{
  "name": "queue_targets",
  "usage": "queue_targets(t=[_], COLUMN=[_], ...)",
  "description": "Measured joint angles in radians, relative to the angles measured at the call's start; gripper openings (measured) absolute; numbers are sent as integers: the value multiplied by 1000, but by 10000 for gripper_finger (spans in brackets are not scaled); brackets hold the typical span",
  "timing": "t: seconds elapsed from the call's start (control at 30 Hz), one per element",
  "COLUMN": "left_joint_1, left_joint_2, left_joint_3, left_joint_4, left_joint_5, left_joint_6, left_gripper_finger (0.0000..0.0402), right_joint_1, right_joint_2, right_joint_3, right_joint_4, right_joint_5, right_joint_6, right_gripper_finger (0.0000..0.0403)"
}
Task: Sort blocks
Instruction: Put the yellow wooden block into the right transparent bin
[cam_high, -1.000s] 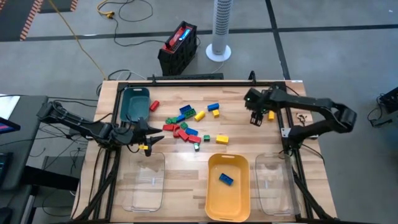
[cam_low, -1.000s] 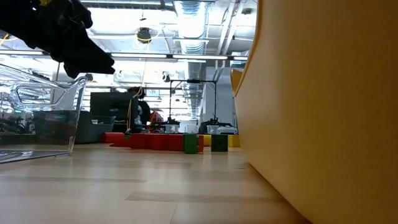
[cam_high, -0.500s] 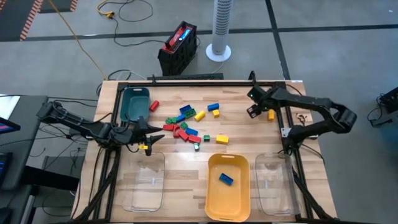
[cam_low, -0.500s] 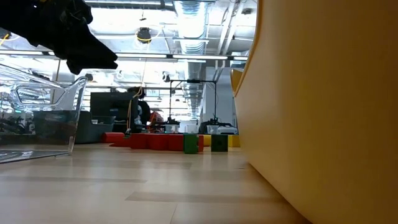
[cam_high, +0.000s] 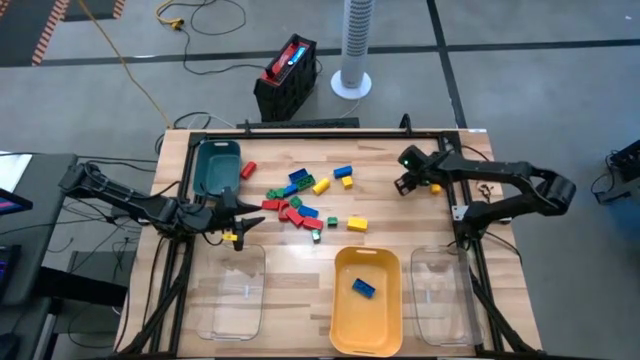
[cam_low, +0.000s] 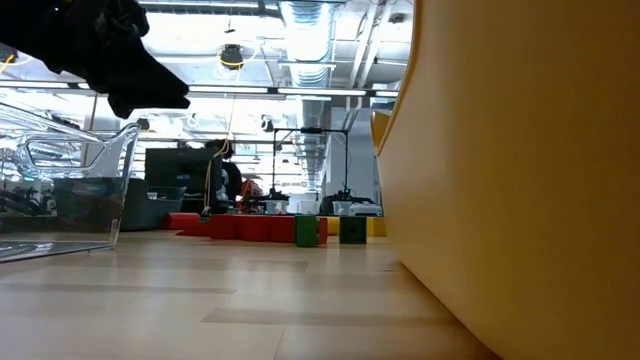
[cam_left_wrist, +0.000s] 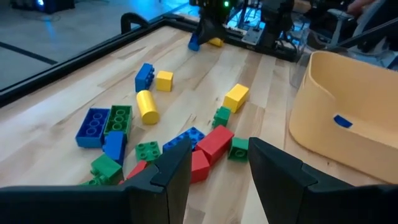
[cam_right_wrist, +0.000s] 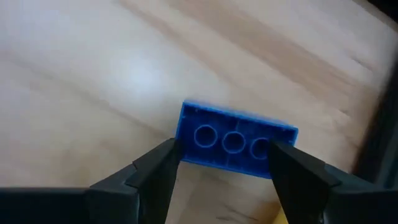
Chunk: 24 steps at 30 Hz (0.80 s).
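I am holding the right gripper (cam_high: 404, 184) over the far right of the table (cam_high: 400, 232), its fingers (cam_right_wrist: 155, 171) standing wide and lowering around a blue block (cam_right_wrist: 236, 140) whose three round hollows are showing in the right wrist view. The left gripper (cam_high: 243, 226) is hovering at the table's left side near the teal tray (cam_high: 216, 166), its fingers partly apart and holding nothing. The other blocks (cam_high: 300, 200) are lying scattered mid-table, one blue block (cam_high: 363, 288) is lying in the yellow tray (cam_high: 341, 318), and I am finding no readable writing anywhere.
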<state>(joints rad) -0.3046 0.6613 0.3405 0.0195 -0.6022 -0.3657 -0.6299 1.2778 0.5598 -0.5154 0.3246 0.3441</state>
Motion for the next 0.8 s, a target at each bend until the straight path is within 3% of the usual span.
queue_targets(t=[0.17,0.63,0.8], left_joint_1=[0,0,0], left_joint_2=[0,0,0], left_joint_3=[0,0,0], left_joint_4=[8,10,9], left_joint_5=[0,2,2], left_joint_6=[6,6,20], left_gripper_finger=[155,155,155], right_joint_1=[74,257,362], right_joint_2=[3,-3,-11], right_joint_3=[4,163,152], right_joint_4=[2,76,219], right_joint_5=[-60,-60,54], right_joint_6=[-12,32,-9], right_gripper_finger=[260,260,260])
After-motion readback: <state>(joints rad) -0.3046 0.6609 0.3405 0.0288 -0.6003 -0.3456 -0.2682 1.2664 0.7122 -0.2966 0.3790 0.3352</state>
